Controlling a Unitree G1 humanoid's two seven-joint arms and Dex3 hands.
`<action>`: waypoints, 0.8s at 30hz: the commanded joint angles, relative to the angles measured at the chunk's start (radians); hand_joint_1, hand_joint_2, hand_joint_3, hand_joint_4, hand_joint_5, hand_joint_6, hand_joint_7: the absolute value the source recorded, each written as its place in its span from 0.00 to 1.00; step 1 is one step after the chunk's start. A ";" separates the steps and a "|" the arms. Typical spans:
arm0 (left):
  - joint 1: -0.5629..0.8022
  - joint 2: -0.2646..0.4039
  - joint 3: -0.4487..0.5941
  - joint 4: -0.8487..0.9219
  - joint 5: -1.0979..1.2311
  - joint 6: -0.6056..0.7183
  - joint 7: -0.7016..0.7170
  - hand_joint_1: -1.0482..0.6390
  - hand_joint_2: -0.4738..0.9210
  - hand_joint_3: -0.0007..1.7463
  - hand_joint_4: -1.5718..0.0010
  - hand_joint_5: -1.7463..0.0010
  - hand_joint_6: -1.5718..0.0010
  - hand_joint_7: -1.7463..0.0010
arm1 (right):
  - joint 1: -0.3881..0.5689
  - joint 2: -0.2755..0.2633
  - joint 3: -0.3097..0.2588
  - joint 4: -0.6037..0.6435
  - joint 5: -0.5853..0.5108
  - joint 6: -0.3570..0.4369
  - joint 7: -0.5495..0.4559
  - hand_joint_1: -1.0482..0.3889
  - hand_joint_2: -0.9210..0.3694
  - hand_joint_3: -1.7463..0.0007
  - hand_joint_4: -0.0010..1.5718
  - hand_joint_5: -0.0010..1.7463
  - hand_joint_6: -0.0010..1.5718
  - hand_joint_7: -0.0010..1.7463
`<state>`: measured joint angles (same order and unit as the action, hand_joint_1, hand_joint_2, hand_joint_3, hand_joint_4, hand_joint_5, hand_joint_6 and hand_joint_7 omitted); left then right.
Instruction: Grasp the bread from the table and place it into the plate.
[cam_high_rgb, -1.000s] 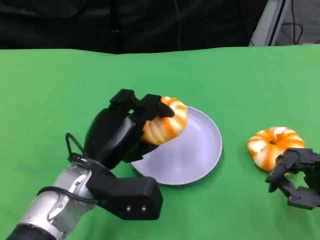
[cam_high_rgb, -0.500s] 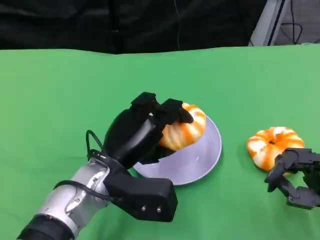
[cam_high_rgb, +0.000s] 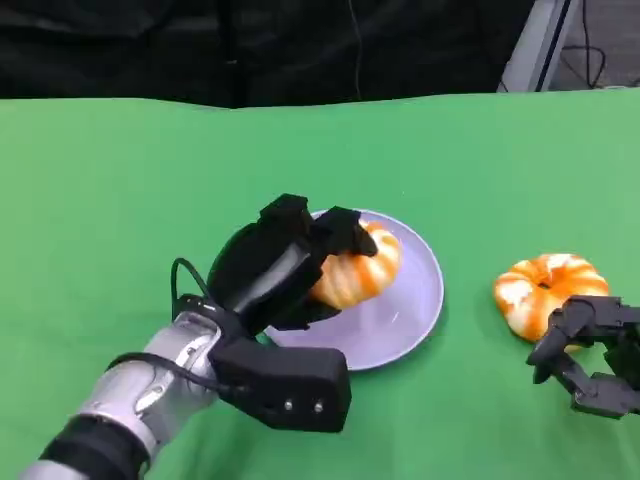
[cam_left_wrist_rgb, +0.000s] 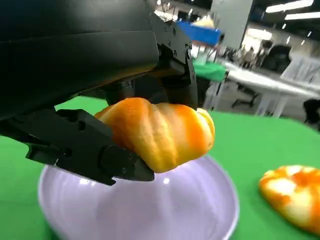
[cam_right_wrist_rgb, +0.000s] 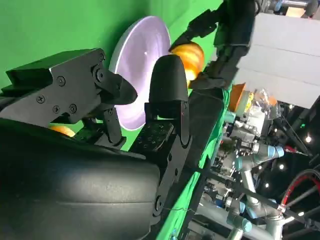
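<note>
Left hand (cam_high_rgb: 285, 265) fingers (cam_left_wrist_rgb: 95, 150) clamped on the bread (cam_high_rgb: 352, 268), held just above the plate (cam_high_rgb: 410, 300) at counter (cam_high_rgb: 100, 200) centre: lower it onto the dish before you spread them; right hand (cam_high_rgb: 590, 355) empty, loosely curled.

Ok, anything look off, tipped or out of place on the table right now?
Nothing stands out. The left hand holds one bread over the plate, which sits flat and intact. A second bread lies on the green table beside the right hand, which holds nothing.
</note>
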<state>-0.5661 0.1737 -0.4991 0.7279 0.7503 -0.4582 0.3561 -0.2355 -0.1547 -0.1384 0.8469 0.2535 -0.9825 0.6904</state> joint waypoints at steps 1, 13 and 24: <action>-0.032 0.009 -0.007 0.040 0.006 -0.008 0.013 0.54 1.00 0.11 0.81 0.00 0.74 0.19 | 0.000 -0.004 -0.006 -0.003 0.013 -0.002 -0.005 0.83 0.20 0.51 0.57 0.79 0.61 0.56; -0.043 0.010 -0.009 0.063 0.001 -0.016 0.014 0.55 1.00 0.08 0.83 0.00 0.75 0.19 | -0.003 -0.004 -0.005 0.004 0.010 -0.014 -0.008 0.84 0.19 0.51 0.57 0.80 0.60 0.57; -0.061 0.006 -0.018 0.089 0.004 -0.006 0.002 0.53 1.00 0.08 0.83 0.00 0.75 0.20 | 0.001 -0.002 -0.004 0.001 0.014 -0.008 -0.004 0.83 0.17 0.53 0.56 0.80 0.60 0.57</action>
<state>-0.6101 0.1731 -0.5132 0.8103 0.7525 -0.4668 0.3568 -0.2355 -0.1521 -0.1373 0.8469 0.2541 -0.9883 0.6888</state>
